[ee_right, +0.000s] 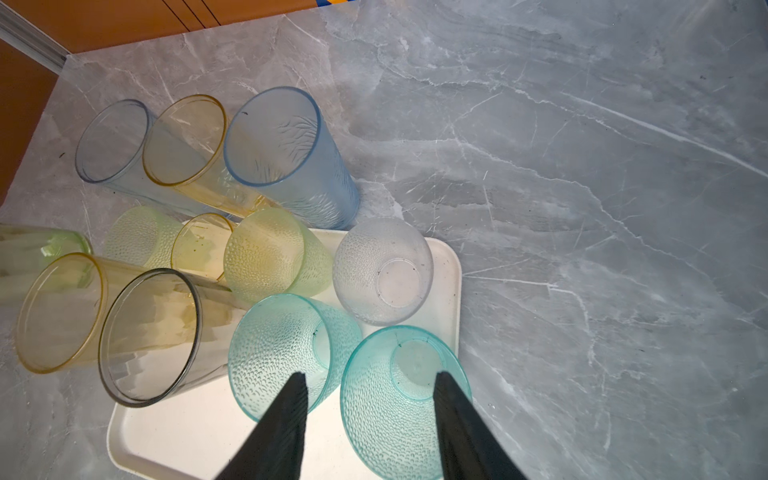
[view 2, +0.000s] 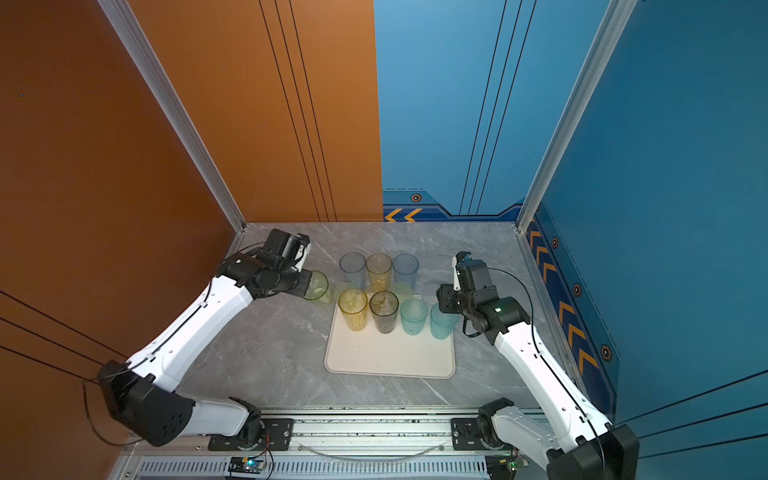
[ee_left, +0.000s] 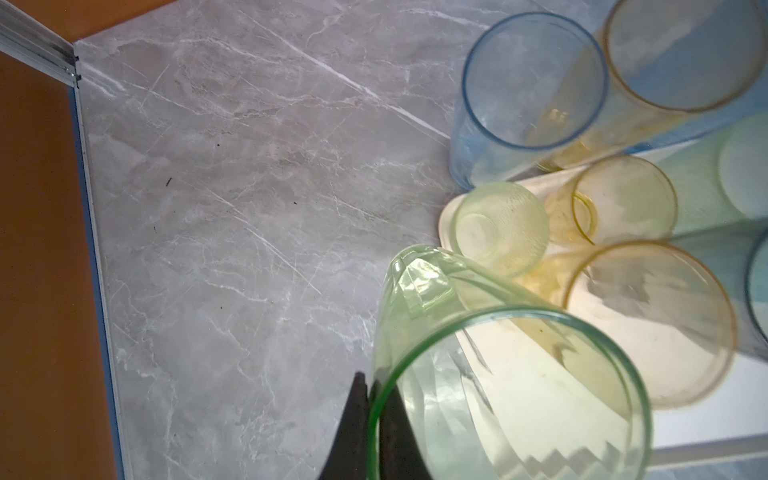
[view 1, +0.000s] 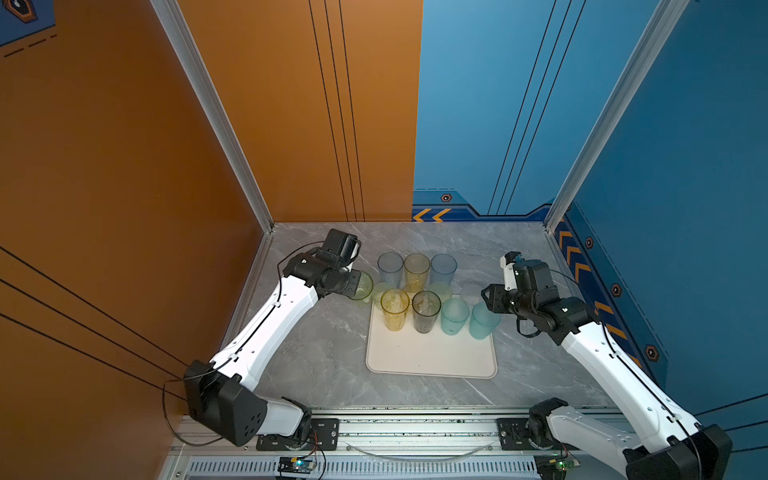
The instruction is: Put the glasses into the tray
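The left gripper [ee_left: 368, 386] is closed tight on the rim of a tall green tumbler [ee_left: 419, 286], one finger inside the wall and one outside. This thin pinch suits a glass too wide to span. The tumbler hangs tilted just off the far left corner of the cream tray [view 1: 432, 357], over the grey desk [view 1: 316, 353], probably waiting to be swung in beside the glasses already there. The right gripper [ee_right: 370, 374] hangs over the tray's right edge with its jaws partway apart around a dimpled teal tumbler [ee_right: 386, 424]. Bare tray shows between one finger and the glass, so it seems to hold nothing. The glasses on the tray crowd its far half and leave the near half bare, which likely saves easy room for later ones. A row of three tall tumblers [view 1: 417, 270] stands on the desk behind the tray, not yet placed.
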`<action>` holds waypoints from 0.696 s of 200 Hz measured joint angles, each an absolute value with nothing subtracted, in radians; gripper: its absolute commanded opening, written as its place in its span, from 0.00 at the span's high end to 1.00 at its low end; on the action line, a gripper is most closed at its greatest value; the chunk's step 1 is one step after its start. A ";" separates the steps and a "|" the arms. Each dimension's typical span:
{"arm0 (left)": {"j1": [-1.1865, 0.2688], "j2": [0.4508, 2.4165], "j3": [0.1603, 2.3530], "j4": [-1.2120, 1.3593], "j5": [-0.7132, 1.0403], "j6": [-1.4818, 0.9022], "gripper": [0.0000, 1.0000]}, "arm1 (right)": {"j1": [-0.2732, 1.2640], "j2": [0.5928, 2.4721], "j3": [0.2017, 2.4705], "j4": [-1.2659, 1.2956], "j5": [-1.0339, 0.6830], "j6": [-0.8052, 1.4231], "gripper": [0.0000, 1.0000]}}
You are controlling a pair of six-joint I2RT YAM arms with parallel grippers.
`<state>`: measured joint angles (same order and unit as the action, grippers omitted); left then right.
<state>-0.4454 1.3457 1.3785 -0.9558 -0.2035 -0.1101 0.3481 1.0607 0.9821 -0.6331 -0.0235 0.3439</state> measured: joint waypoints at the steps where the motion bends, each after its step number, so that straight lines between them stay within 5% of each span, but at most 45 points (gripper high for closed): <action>1: -0.449 1.341 1.377 -0.960 -0.204 -0.112 1.00 | 0.348 1.061 0.982 -0.633 -0.023 0.345 0.51; 61: -0.564 1.158 1.341 -1.095 -0.208 -0.190 1.00 | 0.373 1.060 0.974 -0.616 -0.023 0.365 0.51; 139: -0.672 1.231 1.262 -1.134 -0.171 -0.260 1.00 | 0.416 1.061 0.974 -0.616 -0.022 0.369 0.51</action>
